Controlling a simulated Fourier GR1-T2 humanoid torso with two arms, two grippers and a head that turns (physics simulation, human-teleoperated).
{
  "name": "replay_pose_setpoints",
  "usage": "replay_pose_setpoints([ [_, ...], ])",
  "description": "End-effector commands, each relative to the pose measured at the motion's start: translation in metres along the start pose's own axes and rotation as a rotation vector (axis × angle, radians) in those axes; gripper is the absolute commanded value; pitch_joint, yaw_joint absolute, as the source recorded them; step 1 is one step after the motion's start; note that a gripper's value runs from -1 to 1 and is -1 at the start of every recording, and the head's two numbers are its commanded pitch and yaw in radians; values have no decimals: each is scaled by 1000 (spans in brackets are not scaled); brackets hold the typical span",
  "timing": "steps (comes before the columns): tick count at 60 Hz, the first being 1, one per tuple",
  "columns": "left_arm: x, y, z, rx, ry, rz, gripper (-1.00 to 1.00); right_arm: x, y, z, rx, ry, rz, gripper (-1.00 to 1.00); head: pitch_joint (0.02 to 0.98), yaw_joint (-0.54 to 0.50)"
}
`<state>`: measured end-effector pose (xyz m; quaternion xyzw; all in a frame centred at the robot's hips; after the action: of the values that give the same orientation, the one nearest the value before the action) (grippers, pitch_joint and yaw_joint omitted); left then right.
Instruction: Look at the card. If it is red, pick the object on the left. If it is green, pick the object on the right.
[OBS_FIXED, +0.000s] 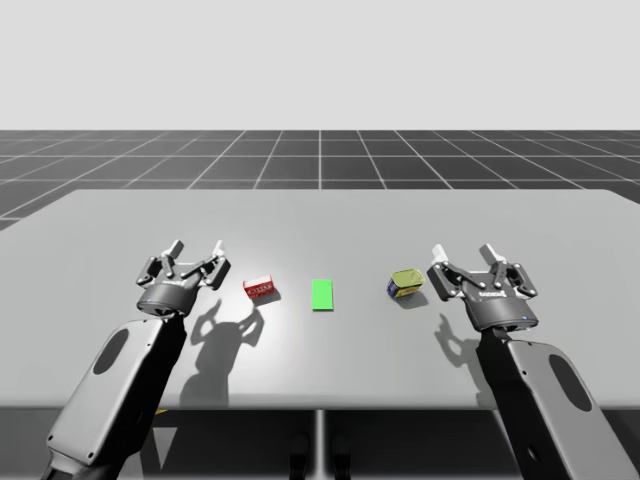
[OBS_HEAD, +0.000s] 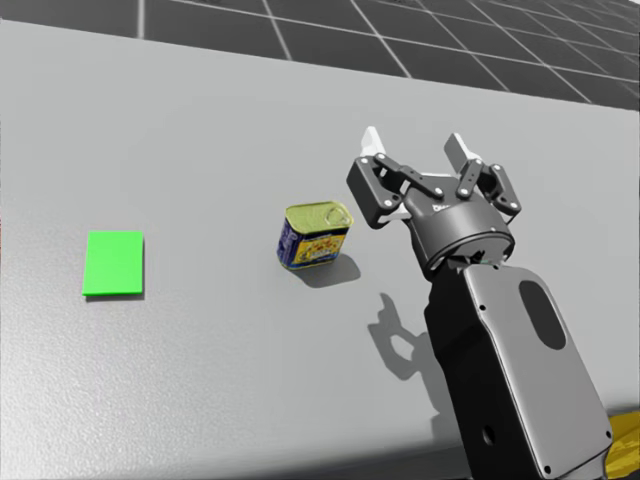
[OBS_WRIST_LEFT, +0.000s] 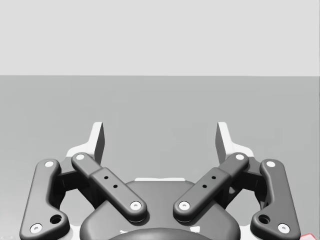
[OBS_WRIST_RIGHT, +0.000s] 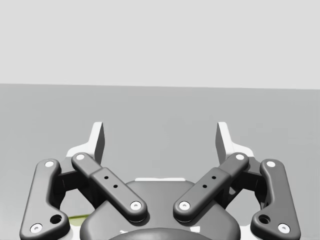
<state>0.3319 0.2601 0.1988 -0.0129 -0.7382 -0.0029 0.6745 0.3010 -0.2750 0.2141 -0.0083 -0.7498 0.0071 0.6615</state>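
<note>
You see a green card (OBS_FIXED: 322, 294) lying between a red box (OBS_FIXED: 259, 289) and a blue-and-yellow can (OBS_FIXED: 404, 284); left gripper (OBS_FIXED: 198, 246) and right gripper (OBS_FIXED: 462, 250) flank them, fingers spread, empty

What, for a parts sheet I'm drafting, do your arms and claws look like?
My left forearm and right forearm are smooth grey shells, each with a dark oval inset. The left claw and right claw match: a rounded dark grey base, black linkage bars with silver rivets, and two white fingertips.
</note>
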Motion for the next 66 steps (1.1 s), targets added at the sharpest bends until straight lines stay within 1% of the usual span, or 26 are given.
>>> replay_pose_setpoints([
  [1,-1,0,0,-1,1,-1,-1000,-1,1,0,6,7,-8,-1000,793,-362],
  [4,-1,0,0,0,1,0,-1000,-2,2,0,6,3,-5,-1000,791,-359],
  [6,-2,-1,0,2,3,1,-1000,-3,2,1,13,5,-13,-1000,788,-358],
  [8,-3,-1,0,3,6,1,-1000,-3,3,2,20,6,-10,-1000,786,-358],
  [9,-4,-1,0,3,10,2,-1000,-2,4,3,27,6,-17,-1000,783,-356],
  [12,-5,-2,-1,2,15,1,-1000,-1,6,7,30,2,-23,-1000,778,-355],
  [14,-6,-2,-1,0,18,0,-1000,2,8,10,42,4,-33,-1000,775,-357],
  [19,-7,-4,0,-5,22,-1,-1000,6,10,18,59,2,-21,-1000,768,-358],
  [22,-7,-5,0,-6,22,-2,-1000,8,11,22,68,7,-20,-1000,767,-357],
  [25,-7,-5,-1,-6,22,-4,-1000,7,13,27,77,13,-2,-1000,767,-357],
  [27,-7,-5,-1,-6,22,-4,-1000,6,14,29,82,18,0,-1000,767,-356],
  [29,-8,-5,-1,-6,23,-4,-1000,5,15,32,88,22,8,-1000,766,-356],
  [30,-8,-5,-1,-5,23,-4,-1000,4,16,34,93,27,14,-1000,765,-355],
  [32,-8,-5,-1,-5,23,-4,-1000,1,18,39,99,40,7,-1000,763,-353],
  [35,-8,-5,-1,-5,24,-5,-1000,-2,20,44,112,46,14,-1000,762,-352],
  [40,-9,-6,-1,-7,26,-8,-1000,-10,24,52,122,64,12,-1000,763,-349],
  [43,-10,-6,-3,-9,27,-10,-1000,-14,26,56,129,77,5,-1000,764,-349],
  [45,-10,-6,-3,-9,28,-11,-1000,-18,27,59,129,83,14,-1000,763,-348],
  [49,-10,-6,-3,-10,28,-13,-1000,-26,30,64,130,101,7,-1000,763,-347],
  [51,-11,-6,-3,-10,28,-14,-1000,-31,31,67,130,109,15,-1000,763,-347],
  [53,-11,-6,-3,-11,28,-15,-1000,-35,32,69,126,115,20,-1000,762,-347],
  [56,-11,-6,-3,-12,28,-17,-1000,-40,33,71,128,126,15,-1000,762,-348],
  [59,-11,-6,-3,-13,27,-18,-1000,-48,36,73,130,138,25,-1000,762,-349],
  [62,-11,-6,-3,-14,27,-19,-1000,-53,39,74,133,150,21,-1000,762,-348],
  [64,-11,-6,-3,-14,25,-20,-1000,-58,41,73,131,156,29,-1000,761,-348],
  [66,-11,-6,-3,-14,25,-20,-1000,-60,41,73,130,159,29,-1000,761,-348],
])
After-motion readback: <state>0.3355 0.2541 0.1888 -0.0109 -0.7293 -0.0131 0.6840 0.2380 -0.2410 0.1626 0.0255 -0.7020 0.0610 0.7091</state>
